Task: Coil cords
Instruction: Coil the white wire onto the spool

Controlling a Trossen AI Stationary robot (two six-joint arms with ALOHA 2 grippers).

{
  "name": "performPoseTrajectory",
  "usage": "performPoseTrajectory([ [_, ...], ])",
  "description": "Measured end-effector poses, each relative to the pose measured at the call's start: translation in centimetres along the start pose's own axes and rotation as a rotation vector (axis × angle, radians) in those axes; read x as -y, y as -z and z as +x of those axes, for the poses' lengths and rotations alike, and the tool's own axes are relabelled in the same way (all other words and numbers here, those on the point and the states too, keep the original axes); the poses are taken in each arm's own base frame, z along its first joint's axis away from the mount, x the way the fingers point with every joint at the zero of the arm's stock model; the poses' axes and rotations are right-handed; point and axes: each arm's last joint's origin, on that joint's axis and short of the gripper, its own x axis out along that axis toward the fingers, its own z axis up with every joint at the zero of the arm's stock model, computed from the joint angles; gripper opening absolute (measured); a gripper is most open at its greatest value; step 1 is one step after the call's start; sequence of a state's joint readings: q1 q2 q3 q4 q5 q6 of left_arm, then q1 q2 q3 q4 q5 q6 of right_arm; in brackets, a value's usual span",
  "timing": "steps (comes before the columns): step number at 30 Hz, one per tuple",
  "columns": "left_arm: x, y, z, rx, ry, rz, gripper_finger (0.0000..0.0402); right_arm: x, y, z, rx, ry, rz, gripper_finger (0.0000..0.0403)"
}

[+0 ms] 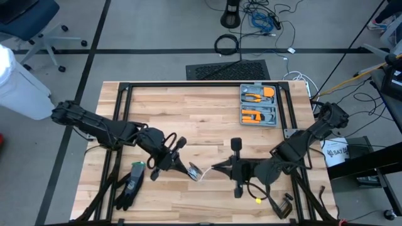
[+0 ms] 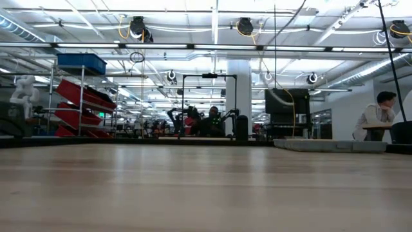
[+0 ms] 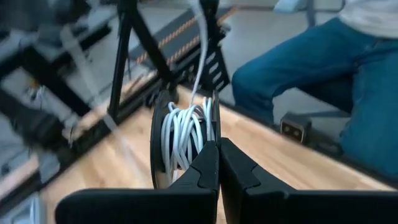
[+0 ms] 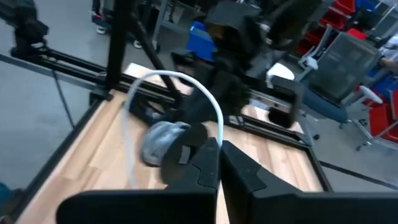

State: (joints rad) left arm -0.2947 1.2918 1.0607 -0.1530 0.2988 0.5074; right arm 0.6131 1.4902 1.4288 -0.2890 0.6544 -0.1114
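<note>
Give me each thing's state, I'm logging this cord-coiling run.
White cord on the dark round spool: mostly wound, one strand leading off.
Left gripper: shut, at the spool.
Right gripper: shut, facing the spool.
Grey tool case with orange tools: open, on the table's far side.

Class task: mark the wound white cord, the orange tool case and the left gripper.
wound white cord (image 3: 182,134): left wrist view, on the white windings.
orange tool case (image 1: 259,105): high view, case middle.
left gripper (image 3: 219,163): left wrist view, between shut fingertips.

Pale wood table (image 1: 207,119) (smooth, visible grain), glossy white cord (image 3: 180,134)
</note>
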Motion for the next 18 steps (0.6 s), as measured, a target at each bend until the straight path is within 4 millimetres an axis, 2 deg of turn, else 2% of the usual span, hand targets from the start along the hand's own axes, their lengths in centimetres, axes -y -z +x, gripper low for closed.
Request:
performPoseTrajectory([
  [10,-0.1,-0.5,0.3,0.086,0.035,0.040,0.0000,2.4,-0.1,2.0,0.030,-0.003,-0.001,0.0000],
  [14,-0.4,-0.5,0.3,0.093,0.016,0.052,0.0000,2.4,0.1,3.3,0.052,-0.038,-0.023,0.0000],
  [18,-0.7,-0.4,0.2,0.085,0.001,0.043,0.0000,2.4,0.2,3.7,0.053,-0.032,-0.040,0.0000],
])
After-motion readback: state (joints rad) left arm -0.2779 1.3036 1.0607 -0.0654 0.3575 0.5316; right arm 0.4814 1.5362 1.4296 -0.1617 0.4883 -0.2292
